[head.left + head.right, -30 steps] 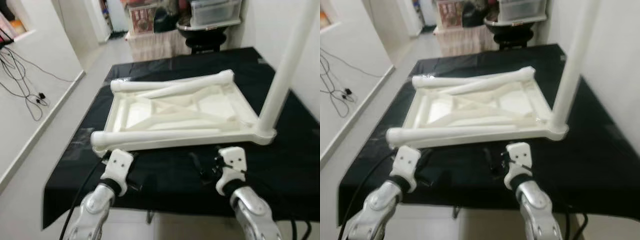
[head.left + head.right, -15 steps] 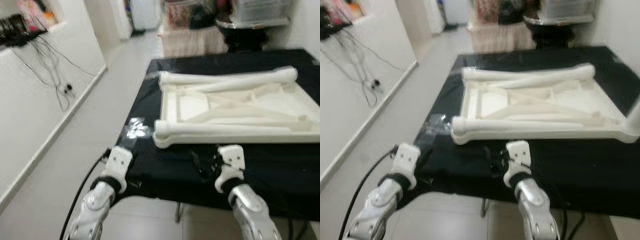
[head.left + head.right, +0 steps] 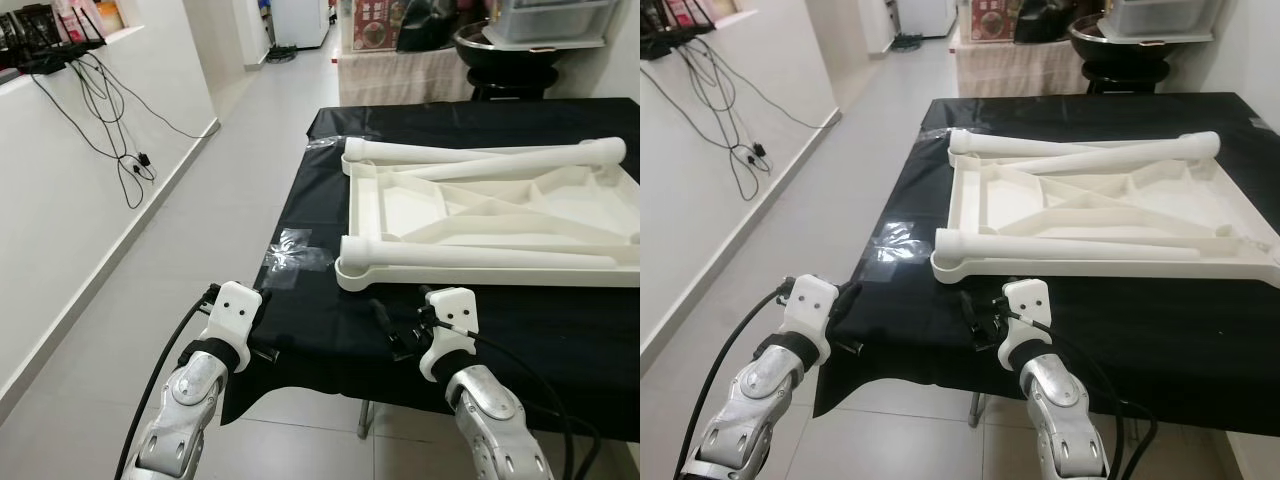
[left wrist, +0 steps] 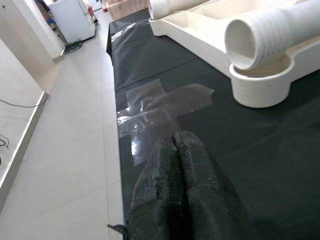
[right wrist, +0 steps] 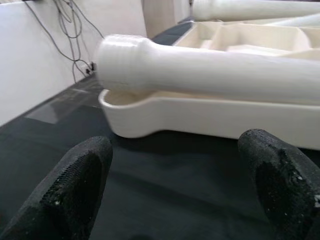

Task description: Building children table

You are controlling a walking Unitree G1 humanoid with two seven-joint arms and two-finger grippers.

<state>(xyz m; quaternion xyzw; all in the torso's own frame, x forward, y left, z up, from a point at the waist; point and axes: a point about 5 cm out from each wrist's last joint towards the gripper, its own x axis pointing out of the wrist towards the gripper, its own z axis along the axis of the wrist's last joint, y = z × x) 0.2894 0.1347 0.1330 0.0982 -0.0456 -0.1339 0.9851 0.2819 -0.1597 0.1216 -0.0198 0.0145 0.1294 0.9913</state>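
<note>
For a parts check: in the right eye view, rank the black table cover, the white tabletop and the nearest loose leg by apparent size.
1. Black table cover
2. White tabletop
3. Nearest loose leg

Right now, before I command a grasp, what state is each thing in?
Left end effector: shut, empty, over the black table's edge.
Right end effector: open, empty, facing the near leg.
Tabletop: upside down, flat on the black table.
Near leg: lying loose across the tabletop.
Far leg: lying loose.
</note>
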